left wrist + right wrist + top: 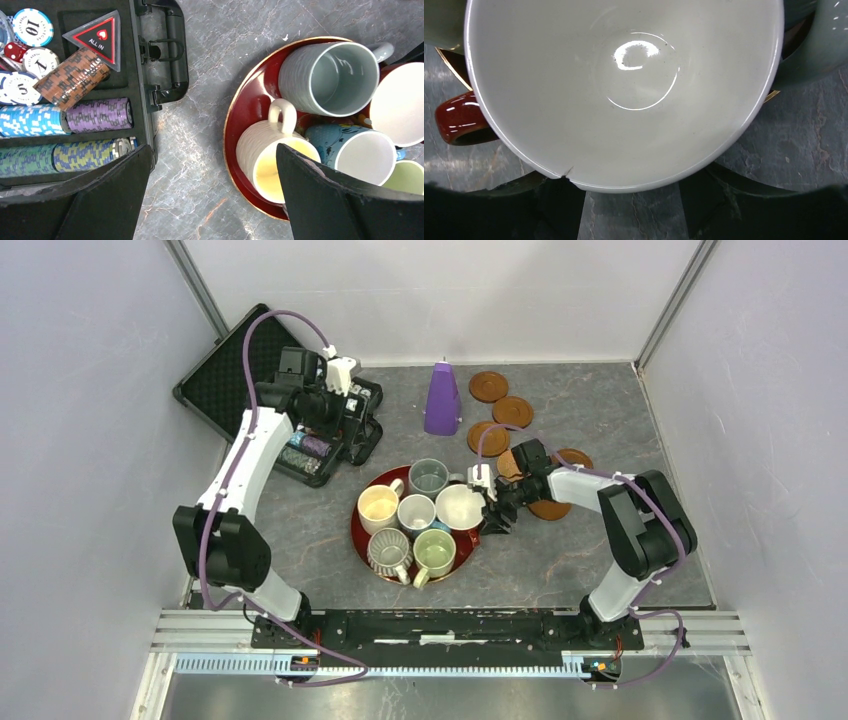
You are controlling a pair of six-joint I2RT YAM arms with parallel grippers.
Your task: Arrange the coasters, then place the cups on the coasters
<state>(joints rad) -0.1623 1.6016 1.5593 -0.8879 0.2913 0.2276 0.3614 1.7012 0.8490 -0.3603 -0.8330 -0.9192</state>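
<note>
a: item one, cups?
b: six cups (416,512), all upright and crowded together on the red tray (357,533) mid-table. none sits on a coaster.
a: item two, coasters?
b: coasters (489,386) lie flat on the table (600,560), far right of the tray and beside the purple cone (441,400). three brown ones lie in the open. the others sit around the right arm, partly covered by it, among them a lighter orange one (548,509).
a: item three, right gripper?
b: right gripper (495,516) is at the tray's right edge, against the wide white cup (624,90). its fingers stand apart with bare table showing between them, and their tips are hidden under the cup's rim. cannot tell whether it is grasping.
a: item four, left gripper?
b: left gripper (212,165) is released, jaws spread wide with nothing between them. it hangs over the gap between the open chip case (145,75) and the tray.
</note>
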